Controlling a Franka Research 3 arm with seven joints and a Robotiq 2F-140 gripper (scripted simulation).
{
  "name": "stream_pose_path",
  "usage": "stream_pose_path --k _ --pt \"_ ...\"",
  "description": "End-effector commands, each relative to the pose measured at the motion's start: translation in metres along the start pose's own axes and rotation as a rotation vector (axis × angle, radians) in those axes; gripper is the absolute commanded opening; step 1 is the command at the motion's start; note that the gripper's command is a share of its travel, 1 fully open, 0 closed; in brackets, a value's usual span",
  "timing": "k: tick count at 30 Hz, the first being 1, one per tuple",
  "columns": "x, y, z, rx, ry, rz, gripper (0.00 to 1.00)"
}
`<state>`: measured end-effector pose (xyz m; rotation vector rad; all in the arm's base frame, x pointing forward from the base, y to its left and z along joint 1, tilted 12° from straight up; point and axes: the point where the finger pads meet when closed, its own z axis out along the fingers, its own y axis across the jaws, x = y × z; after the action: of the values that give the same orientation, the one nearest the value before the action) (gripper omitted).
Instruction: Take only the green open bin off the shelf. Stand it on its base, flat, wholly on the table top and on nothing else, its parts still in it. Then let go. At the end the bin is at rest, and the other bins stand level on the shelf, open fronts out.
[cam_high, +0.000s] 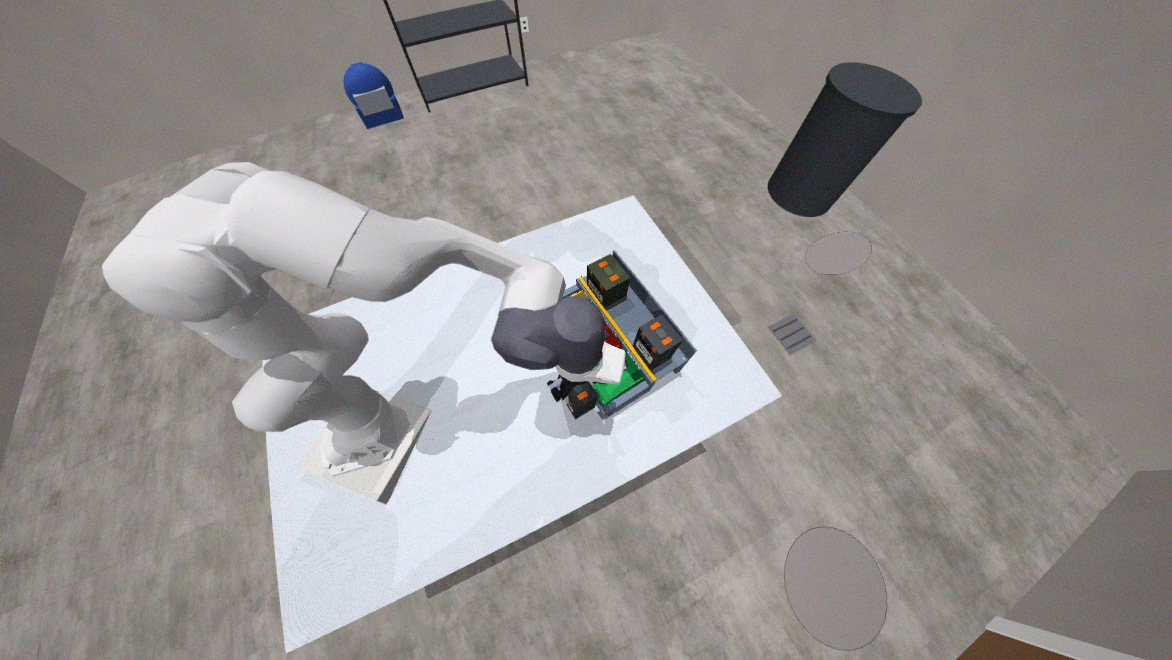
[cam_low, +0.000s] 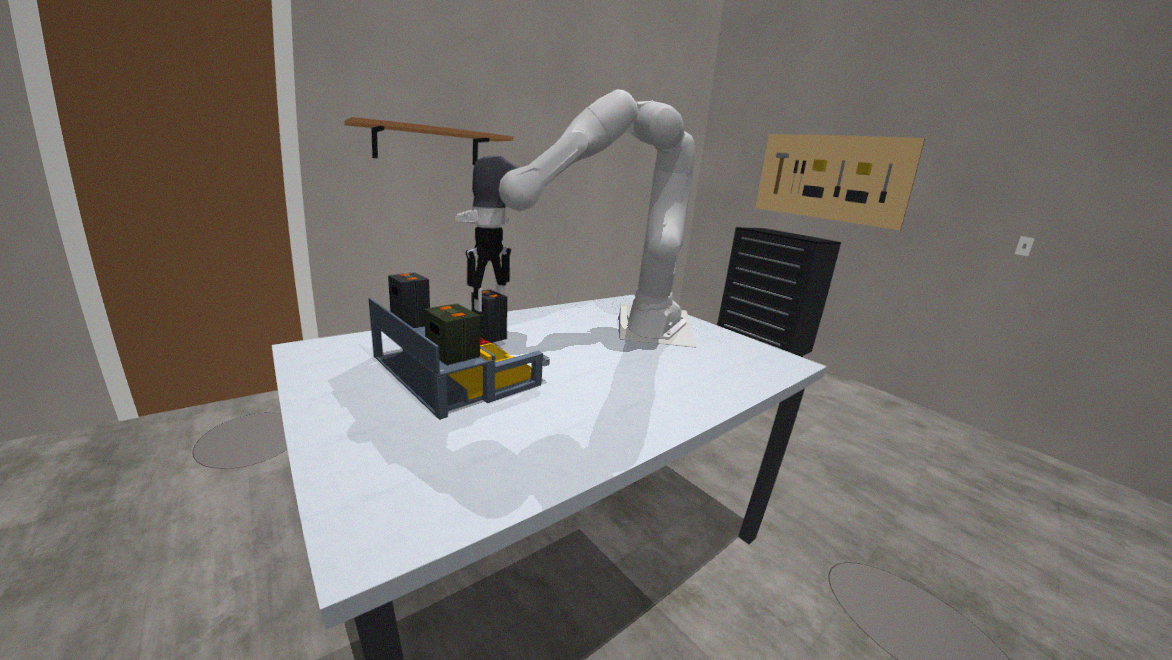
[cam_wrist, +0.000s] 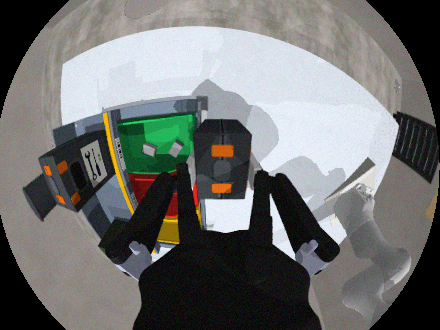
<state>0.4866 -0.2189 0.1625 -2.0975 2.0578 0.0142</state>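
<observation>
The green open bin stands in the shelf, with two grey parts visible in it in the wrist view. Beside it are the red bin and the yellow bin. My gripper points down and is shut on a dark grey box with orange marks. The box is upright, just outside the green bin's front side; its height above the table is unclear.
Another dark grey box and an olive box stand on the rear part of the shelf, behind the yellow rail. The arm's base stands on the white table.
</observation>
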Motion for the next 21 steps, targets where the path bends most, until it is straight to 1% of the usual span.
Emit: stream_pose_path --k 1,5,6,10,21 --pt "0.0070 -0.0041 -0.0076 0.014 0.016 -0.003 0.00" --pt "0.0070 -0.0041 -0.0076 0.014 0.016 -0.003 0.00" --pt "0.0016 -0.0009 -0.0016 0.003 0.003 -0.001 0.00" --pt "0.0078 -0.0044 -0.0074 0.014 0.016 -0.003 0.00" --pt "0.0078 -0.0044 -0.0074 0.014 0.016 -0.003 0.00"
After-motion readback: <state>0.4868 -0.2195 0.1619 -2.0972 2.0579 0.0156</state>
